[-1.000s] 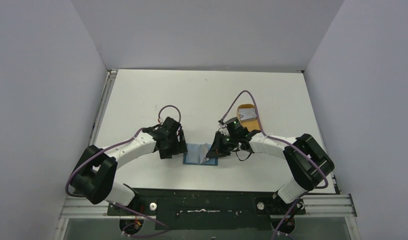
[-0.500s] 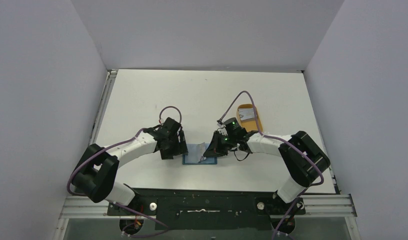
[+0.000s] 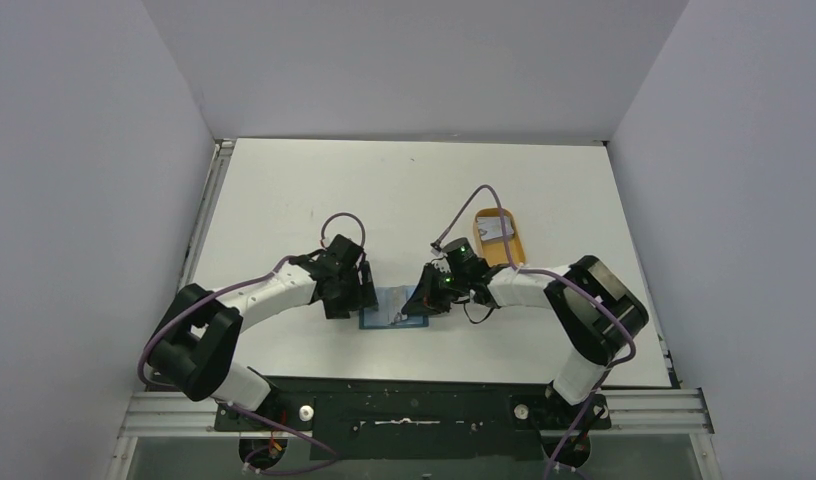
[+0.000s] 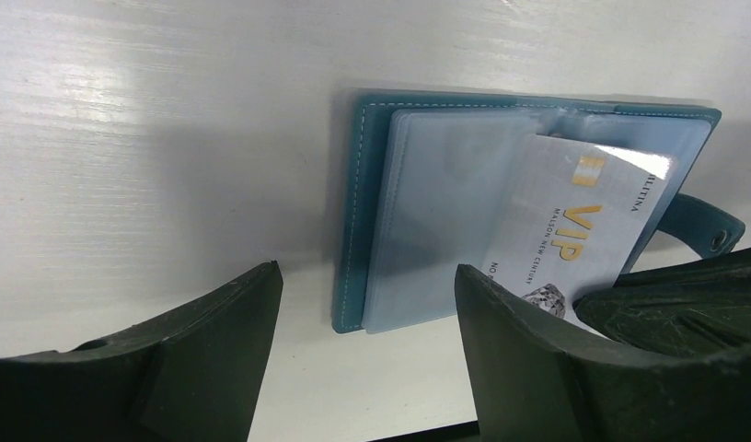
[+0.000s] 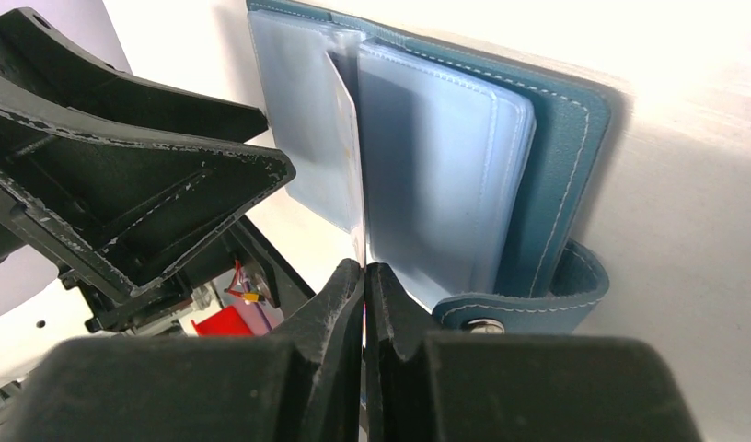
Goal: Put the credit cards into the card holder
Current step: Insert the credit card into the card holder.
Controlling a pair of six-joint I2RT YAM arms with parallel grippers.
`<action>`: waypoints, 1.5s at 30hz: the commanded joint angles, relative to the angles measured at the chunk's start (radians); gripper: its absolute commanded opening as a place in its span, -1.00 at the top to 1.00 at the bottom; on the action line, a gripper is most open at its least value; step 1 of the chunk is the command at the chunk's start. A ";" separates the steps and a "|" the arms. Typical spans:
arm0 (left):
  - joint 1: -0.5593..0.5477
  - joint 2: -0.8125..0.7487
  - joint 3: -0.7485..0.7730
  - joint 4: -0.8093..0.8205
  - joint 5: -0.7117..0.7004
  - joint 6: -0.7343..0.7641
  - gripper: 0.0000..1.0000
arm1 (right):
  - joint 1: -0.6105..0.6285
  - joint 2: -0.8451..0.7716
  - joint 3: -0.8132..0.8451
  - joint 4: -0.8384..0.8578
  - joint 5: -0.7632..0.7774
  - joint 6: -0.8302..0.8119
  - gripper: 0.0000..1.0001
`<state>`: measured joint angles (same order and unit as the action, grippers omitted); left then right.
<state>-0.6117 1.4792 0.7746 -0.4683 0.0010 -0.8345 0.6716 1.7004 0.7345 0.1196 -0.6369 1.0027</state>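
The right arm has drawn in toward the middle of the table (image 3: 284,200) since a second ago: its elbow sits nearer its wrist, and the right gripper (image 5: 363,272) has slid a little to the left. The card holder (image 4: 358,212) lies slightly further left as well. More of the orange tray (image 3: 516,248) shows behind the arm.

The card holder lies open and flat on the table between the two grippers, its clear sleeves (image 4: 436,212) facing up and its snap tab (image 5: 537,299) sticking out on the right-hand side. A silver-white credit card (image 4: 574,230) with gold "VIP" lettering slants across the right half of the sleeves. The right gripper's jaws are pressed together on the card's near end, and in the right wrist view the card stands on edge between two sleeve leaves. Whether it sits inside a pocket I cannot tell.

The left gripper (image 4: 367,276) is spread wide and holds nothing. It is low at the holder's left side, one finger over bare table and the other beside the holder's near edge; contact cannot be made out.

More cards (image 3: 494,229) lie in the tray, well apart from the holder.
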 commanded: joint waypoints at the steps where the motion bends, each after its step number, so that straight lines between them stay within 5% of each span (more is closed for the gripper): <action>1: 0.007 0.012 0.000 0.043 0.029 0.002 -0.34 | 0.013 0.021 0.000 0.009 0.051 -0.033 1.00; 26: 0.014 0.019 -0.008 0.056 0.050 -0.008 -0.30 | 0.085 0.096 0.085 -0.014 0.111 -0.042 1.00; 32: 0.026 -0.015 -0.006 0.000 -0.012 0.001 -0.17 | 0.083 0.080 0.072 -0.037 0.131 -0.049 1.00; 45: 0.036 -0.037 -0.032 -0.002 -0.027 -0.013 0.43 | 0.097 0.110 0.115 -0.050 0.116 -0.056 1.00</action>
<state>-0.5808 1.4429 0.7410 -0.4965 -0.0399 -0.8391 0.7513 1.7859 0.8143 0.1005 -0.5663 0.9768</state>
